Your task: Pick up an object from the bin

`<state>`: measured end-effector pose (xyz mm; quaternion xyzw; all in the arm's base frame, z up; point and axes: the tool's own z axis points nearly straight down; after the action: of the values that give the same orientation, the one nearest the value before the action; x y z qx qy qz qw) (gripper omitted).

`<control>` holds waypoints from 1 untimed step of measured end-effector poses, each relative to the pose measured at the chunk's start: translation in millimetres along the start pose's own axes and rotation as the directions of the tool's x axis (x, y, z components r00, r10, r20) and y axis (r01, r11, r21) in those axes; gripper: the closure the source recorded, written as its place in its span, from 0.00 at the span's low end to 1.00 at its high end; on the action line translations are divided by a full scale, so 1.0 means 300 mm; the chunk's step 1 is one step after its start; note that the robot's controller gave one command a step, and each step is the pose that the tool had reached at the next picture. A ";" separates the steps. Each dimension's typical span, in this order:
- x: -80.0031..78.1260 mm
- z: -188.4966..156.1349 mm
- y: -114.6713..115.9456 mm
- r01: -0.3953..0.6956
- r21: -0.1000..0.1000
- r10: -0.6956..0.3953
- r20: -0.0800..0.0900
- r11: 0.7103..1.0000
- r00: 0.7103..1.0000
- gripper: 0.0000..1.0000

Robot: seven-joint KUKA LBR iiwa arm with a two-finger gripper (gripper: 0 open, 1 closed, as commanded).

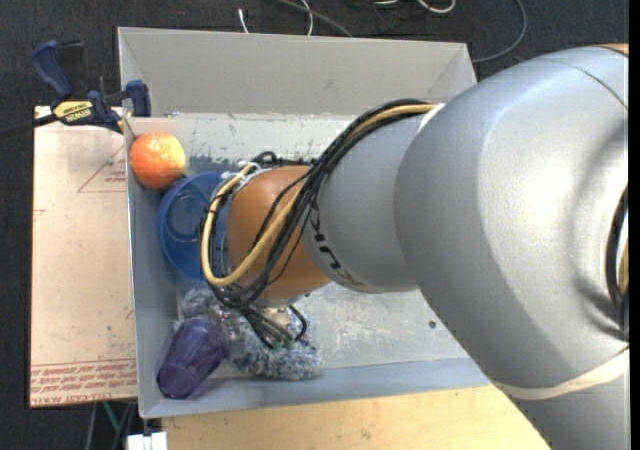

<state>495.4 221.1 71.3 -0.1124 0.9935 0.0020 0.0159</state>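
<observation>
The hand (272,324) hangs low over a grey fuzzy lump (292,364) at the near edge of the bin (300,78) — a purple cup (190,358) lies just beside it. Gripping or let go, nobody can tell.

The bin (300,78) is crowded on its left: orange fruit (157,159) in the far-left corner, blue bowl (183,226) along the left wall, tipped purple cup (190,358) in the near-left corner. Bare floor lies near-right.

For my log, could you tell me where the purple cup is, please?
In the camera view, the purple cup lies in the lower-left corner of the bin, just below the blue bowl.
</observation>
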 end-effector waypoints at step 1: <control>0.000 0.000 0.000 0.000 0.000 0.000 0.000 1.000 1.000 1.00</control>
<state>495.3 221.2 71.3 -0.1124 0.9935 0.0020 0.0159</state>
